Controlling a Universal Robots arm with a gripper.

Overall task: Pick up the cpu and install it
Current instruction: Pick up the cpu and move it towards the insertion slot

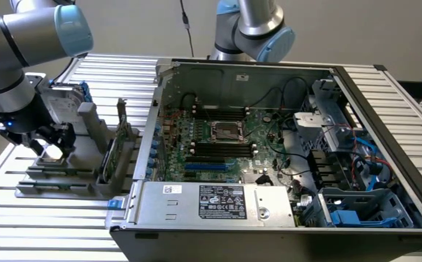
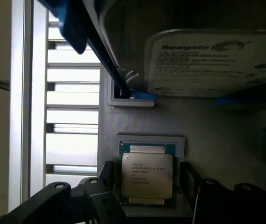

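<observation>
Tool (image 1: 53, 148) low, jaws wide apart.

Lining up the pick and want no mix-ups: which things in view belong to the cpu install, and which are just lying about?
Job in hand:
cpu in its holder pocket
open gripper, fingers either side of it
motherboard socket inside the computer case

Lying about:
Seagate hard drive with blue brackets
upright circuit card
power supply
</observation>
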